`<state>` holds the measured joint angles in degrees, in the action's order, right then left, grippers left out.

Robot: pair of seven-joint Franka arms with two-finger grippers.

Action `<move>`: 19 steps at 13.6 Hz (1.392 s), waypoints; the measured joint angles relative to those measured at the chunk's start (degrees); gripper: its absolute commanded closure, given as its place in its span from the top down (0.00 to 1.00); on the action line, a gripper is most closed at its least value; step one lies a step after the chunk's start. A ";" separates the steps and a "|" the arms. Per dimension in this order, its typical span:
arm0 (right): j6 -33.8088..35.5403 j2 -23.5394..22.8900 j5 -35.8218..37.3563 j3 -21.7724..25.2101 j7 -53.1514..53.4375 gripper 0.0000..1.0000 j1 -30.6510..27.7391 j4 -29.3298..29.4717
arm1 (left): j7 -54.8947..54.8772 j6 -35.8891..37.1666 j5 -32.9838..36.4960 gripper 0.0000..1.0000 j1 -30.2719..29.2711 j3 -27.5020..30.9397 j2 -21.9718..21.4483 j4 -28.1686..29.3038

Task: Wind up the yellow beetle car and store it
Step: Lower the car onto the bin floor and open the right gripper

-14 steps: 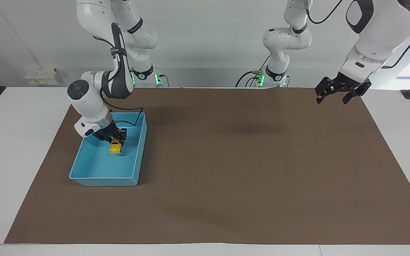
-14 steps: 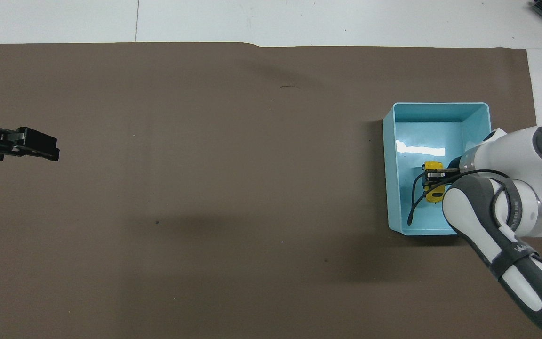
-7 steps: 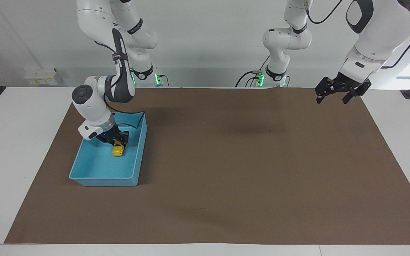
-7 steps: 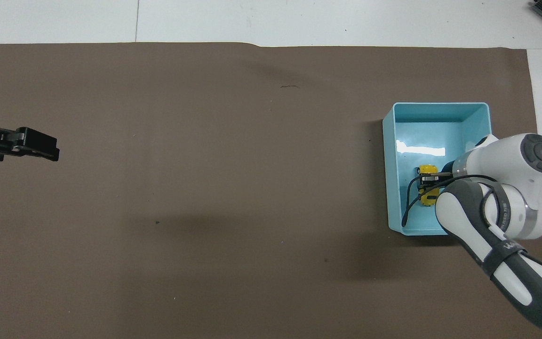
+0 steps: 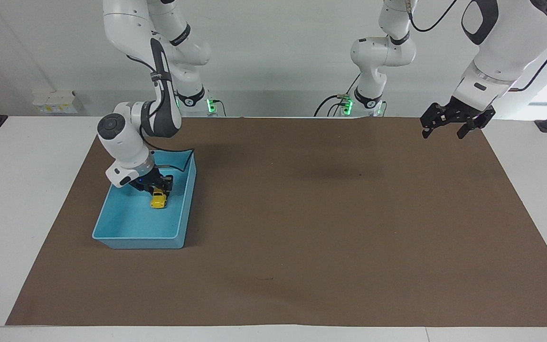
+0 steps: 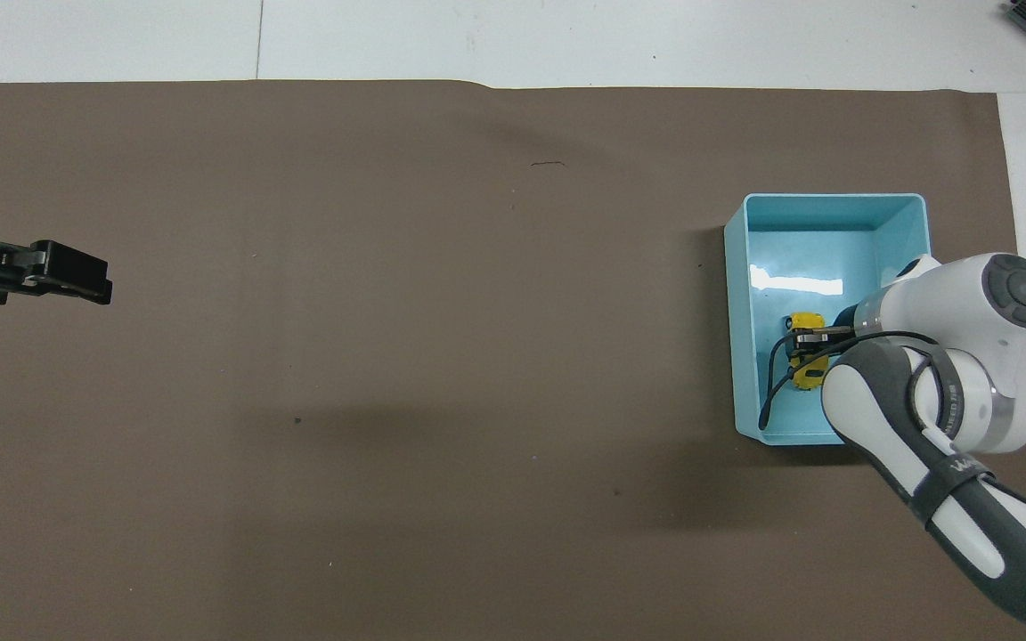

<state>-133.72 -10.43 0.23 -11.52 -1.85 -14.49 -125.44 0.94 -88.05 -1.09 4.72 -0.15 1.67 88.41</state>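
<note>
The yellow beetle car [image 5: 158,200] is inside the blue tray [image 5: 112,228], low over the tray's floor in the half nearer the robots. My right gripper [image 5: 158,186] reaches down into the tray and is opening around the car. In the overhead view the right gripper [image 6: 809,338] crosses the car [image 6: 805,319], which shows yellow on both sides of the fingers. My left gripper [image 5: 446,129] waits open and empty in the air over the brown mat's edge at the left arm's end; it also shows in the overhead view [image 6: 77,276].
The brown mat [image 5: 302,213] covers most of the white table. The tray [image 6: 825,206] stands on the mat at the right arm's end. A black cable [image 6: 773,392] hangs from the right wrist into the tray.
The right gripper and the car have shifted together a little toward the table's middle inside the tray, and the right arm has lowered. The left arm has not moved.
</note>
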 measured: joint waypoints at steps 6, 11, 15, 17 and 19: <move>-0.16 0.30 1.22 -0.04 -1.70 1.00 0.03 1.53 | 0.00 0.00 0.00 1.00 0.00 0.00 0.00 0.00; 3.76 1.60 1.43 -0.13 -2.77 1.00 0.39 6.62 | 0.00 0.00 0.00 1.00 0.00 0.00 0.00 0.00; 12.62 1.79 1.43 -0.33 0.81 1.00 1.33 12.98 | 0.00 0.00 0.00 1.00 0.00 0.00 0.00 0.00; 16.73 2.00 1.43 -0.45 3.56 1.00 2.09 15.57 | 0.00 0.00 0.00 1.00 0.00 0.00 0.00 0.00; 20.01 2.42 1.39 -0.50 4.13 1.00 2.23 17.77 | 0.00 0.00 0.00 1.00 0.00 0.00 0.00 0.00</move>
<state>-113.71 -8.01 1.62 -12.02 2.28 -12.26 -107.67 0.94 -88.05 -1.09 4.72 -0.15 1.67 88.41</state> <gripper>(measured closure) 0.000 0.000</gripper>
